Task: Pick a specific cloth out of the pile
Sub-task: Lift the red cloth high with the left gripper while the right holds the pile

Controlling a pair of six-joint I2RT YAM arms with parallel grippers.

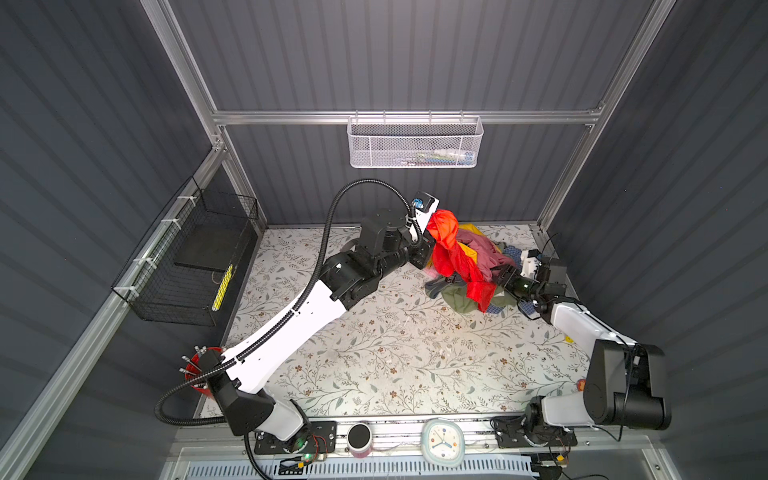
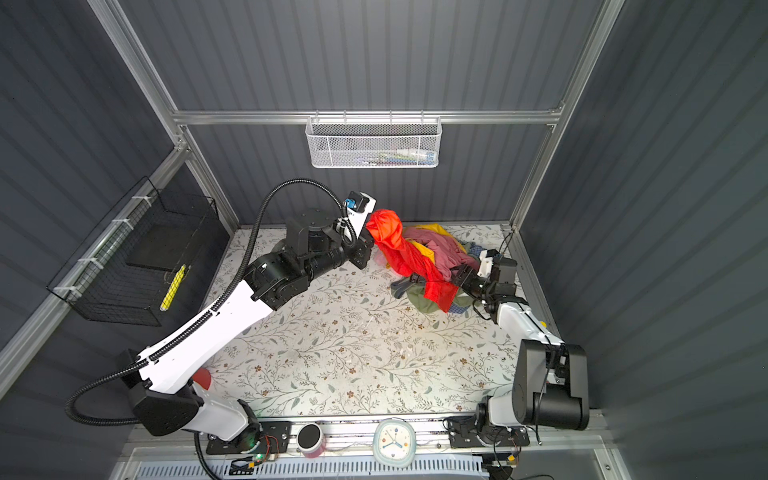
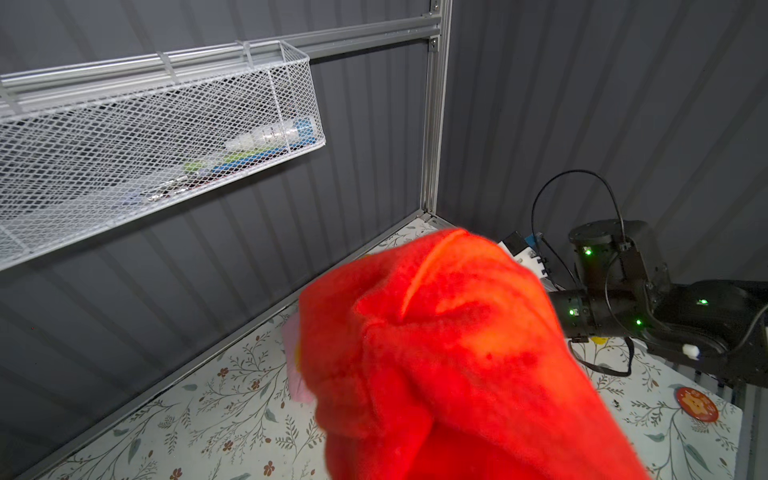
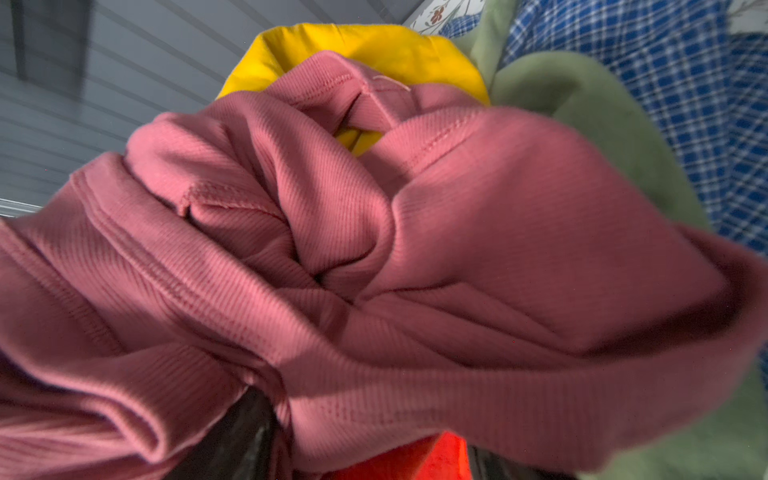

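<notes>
I am in the lifting-out step. My left gripper [image 1: 429, 248] is clenched on the bunched upper end of the cloth [image 1: 451, 253], holding it above the pile [image 1: 484, 249] in the far right corner of the table [image 1: 395, 353]. In the left wrist view its fingers are buried in red fabric.

From there the cloth hangs as a long band across the pile. Its lower end lies on the olive green cloth [image 1: 457, 301] at the pile's near side, so it is not free yet.

My right gripper [image 1: 500, 277] sits low at the pile's right side, close to that lower end. The dusty pink cloth [image 4: 374, 270] fills its wrist view, and it is part open, not clenched on anything.

Next, I judge, the left arm must carry the cloth up and toward the table's bare middle until the tail clears. I must watch that the dusty pink cloth and the mustard yellow cloth [image 4: 374, 45] do not ride along.
</notes>
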